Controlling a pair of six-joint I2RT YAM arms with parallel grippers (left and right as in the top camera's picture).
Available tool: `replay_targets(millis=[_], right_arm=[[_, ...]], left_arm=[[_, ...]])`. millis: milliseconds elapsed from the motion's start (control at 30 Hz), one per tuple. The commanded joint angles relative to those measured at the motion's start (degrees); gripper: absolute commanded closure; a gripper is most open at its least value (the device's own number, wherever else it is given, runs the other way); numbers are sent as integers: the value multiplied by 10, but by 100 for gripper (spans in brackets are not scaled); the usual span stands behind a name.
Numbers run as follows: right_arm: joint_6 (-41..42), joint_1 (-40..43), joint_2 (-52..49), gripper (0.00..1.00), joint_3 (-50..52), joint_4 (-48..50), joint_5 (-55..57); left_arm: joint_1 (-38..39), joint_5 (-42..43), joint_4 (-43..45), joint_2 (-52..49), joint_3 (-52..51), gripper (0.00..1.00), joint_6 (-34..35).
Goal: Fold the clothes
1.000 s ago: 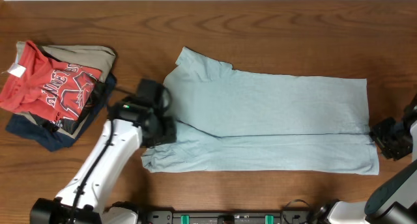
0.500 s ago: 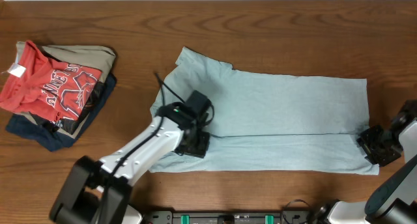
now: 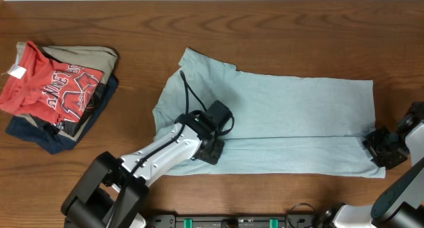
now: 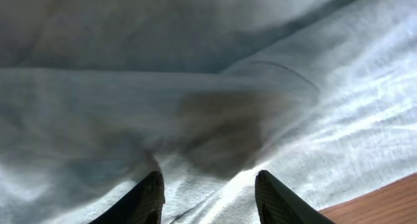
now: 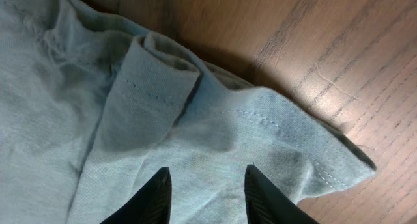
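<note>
One pale blue T-shirt of thin, soft knit with stitched hems lies flat across the middle of the surface as a long rectangle, one sleeve jutting at its left end. The left jaws stand apart over the cloth near that end, and the right jaws stand apart at its rumpled front right corner. Far left sits one stack of at least four garments: red shirt, black garment, khaki garment, navy garment. The surface is dark, grained wood
</note>
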State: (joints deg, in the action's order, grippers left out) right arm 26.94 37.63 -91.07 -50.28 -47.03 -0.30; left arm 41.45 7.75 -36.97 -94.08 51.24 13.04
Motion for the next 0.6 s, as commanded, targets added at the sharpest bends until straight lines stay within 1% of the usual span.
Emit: replay_targets(millis=[0, 100, 300, 567], right_arm=[[-3, -2, -2, 64, 4, 1, -2], [-3, -2, -2, 64, 4, 1, -2], [-3, -2, -2, 64, 3, -1, -2], [-3, -2, -2, 64, 4, -1, -2]], left_arm=[[16, -35, 0, -5, -1, 53, -30], [30, -74, 1, -7, -1, 53, -30], [42, -76, 16, -8, -1, 53, -69], [43, -76, 29, -8, -1, 54, -70]])
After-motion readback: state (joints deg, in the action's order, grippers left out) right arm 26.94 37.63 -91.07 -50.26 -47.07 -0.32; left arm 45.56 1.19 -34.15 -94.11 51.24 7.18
